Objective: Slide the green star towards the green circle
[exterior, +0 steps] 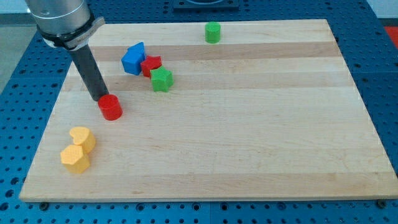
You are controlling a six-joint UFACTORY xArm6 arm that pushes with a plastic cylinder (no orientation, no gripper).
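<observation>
The green star point(161, 79) lies on the wooden board point(249, 124) at the upper left, touching a red block point(150, 65) on its upper left side. The green circle point(213, 32) stands near the board's top edge, up and to the right of the star. My tip point(101, 99) rests on the board at the left, right beside the upper left of a red cylinder point(111, 107). The tip is well to the left of and below the green star.
A blue block point(133, 58) touches the red block's left side. A yellow heart point(83, 138) and a yellow hexagon point(75, 158) sit together at the lower left. The arm's body point(62, 22) hangs over the board's top left corner.
</observation>
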